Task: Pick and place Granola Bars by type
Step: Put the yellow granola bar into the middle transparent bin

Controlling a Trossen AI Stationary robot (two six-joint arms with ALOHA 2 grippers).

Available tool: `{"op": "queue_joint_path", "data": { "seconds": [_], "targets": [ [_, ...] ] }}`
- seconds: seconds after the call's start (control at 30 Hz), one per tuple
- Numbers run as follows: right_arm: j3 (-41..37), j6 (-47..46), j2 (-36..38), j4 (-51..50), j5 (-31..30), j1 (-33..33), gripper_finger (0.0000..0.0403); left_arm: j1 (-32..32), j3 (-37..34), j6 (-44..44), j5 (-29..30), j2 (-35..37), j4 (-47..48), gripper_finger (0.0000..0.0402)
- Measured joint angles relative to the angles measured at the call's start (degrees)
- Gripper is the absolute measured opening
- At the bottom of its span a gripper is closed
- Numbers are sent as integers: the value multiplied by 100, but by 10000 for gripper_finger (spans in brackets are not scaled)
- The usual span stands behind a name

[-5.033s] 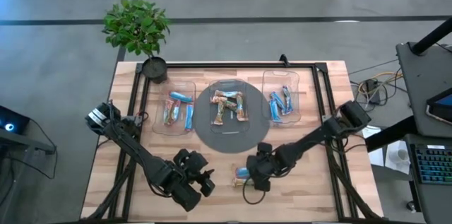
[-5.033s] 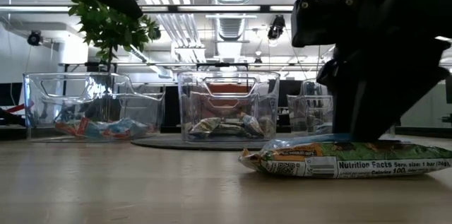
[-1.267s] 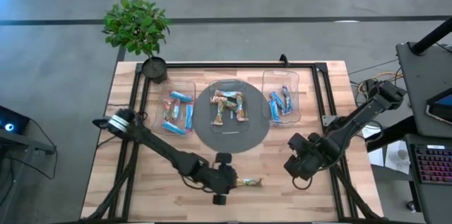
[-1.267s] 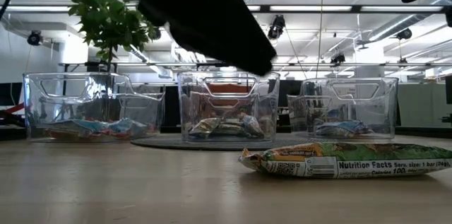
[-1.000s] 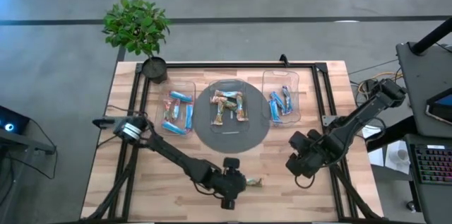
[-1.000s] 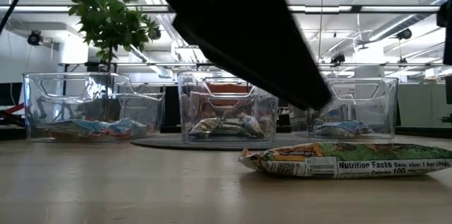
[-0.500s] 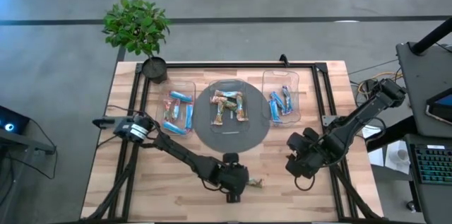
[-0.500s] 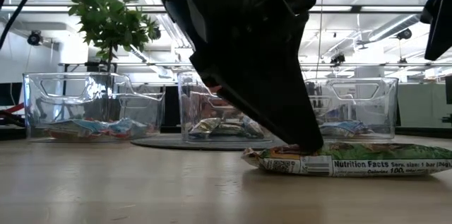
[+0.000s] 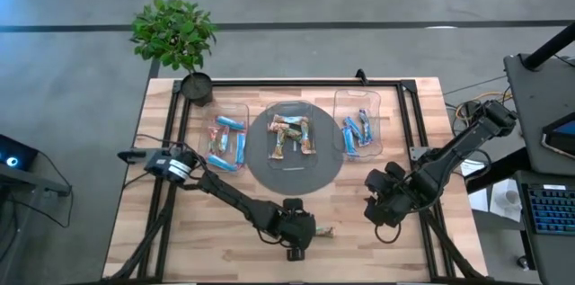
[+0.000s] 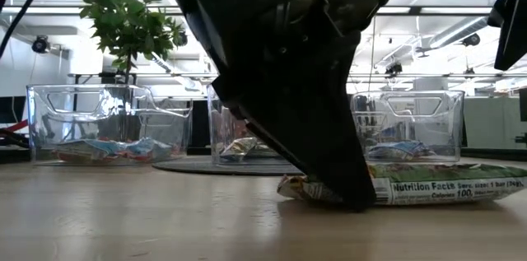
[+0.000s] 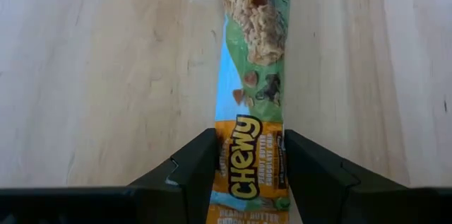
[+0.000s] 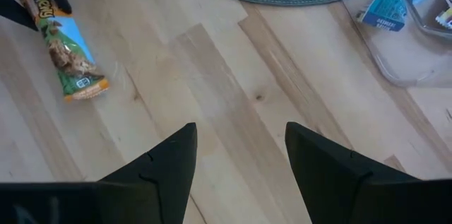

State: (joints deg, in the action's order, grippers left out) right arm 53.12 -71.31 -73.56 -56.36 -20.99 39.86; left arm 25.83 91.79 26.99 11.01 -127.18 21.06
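Note:
One granola bar [image 9: 324,231] in a green, orange and tan "Chewy" wrapper lies flat on the wooden table near its near edge; it also shows in the low view [image 10: 436,187] and the right wrist view [image 12: 65,51]. My left gripper [image 9: 302,231] has come down over the bar's left end, and its fingers stand at the table top in the low view [image 10: 346,191]. My right gripper [image 9: 382,207] hangs open over bare wood to the bar's right [image 12: 240,146]. Other bars lie in three clear bins at the far side. My left gripper [image 11: 248,162] has the bar's orange "Chewy" end [image 11: 247,150] between its two fingers, one against each long edge. The fingers come from above, pointing down, and lie across the bar. The bar lies flat on the table, its green end [image 11: 258,33] reaching beyond the fingers.
Three clear bins stand in a row at the far side: left bin [image 9: 203,164] with blue and mixed bars, middle bin [image 9: 269,153] on a round grey mat [image 9: 292,177], right bin [image 9: 340,96] with blue bars. A potted plant [image 9: 175,33] stands at the far left corner.
My left gripper has moved a little toward the table's right and come down to the table top over the bar's left end, its fingers now on either side of it. The bar has shifted slightly on the wood. My right arm has risen and moved toward the table's right.

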Motion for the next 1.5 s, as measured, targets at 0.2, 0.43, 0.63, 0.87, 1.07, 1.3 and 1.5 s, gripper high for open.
{"op": "queue_joint_path", "data": {
  "seconds": [0.2,0.43,0.63,0.87,1.07,1.3,1.5],
  "targets": [
    [0,-78,4,-4,-180,0,206,-64,-15,335,-21,104,52,107],
    [0,-843,117,-42,-1002,0,206,-112,-44,1490,94,329,100,64],
    [0,-1285,270,-92,-1770,0,206,-93,-35,2452,1528,1190,-144,62],
    [0,-1499,330,-284,-2148,-54,206,-719,-568,5048,4095,2248,804,61],
    [0,-1556,297,-319,-2164,-55,206,-1887,-1926,5359,3142,2615,-568,61],
    [-4,-1527,297,-323,-2143,-48,206,-2321,-2900,5245,2136,2672,-2219,67],
    [-4,-1320,299,-322,-2225,-48,206,-2189,-2707,5240,2073,2802,-1764,132]
  ]
}}
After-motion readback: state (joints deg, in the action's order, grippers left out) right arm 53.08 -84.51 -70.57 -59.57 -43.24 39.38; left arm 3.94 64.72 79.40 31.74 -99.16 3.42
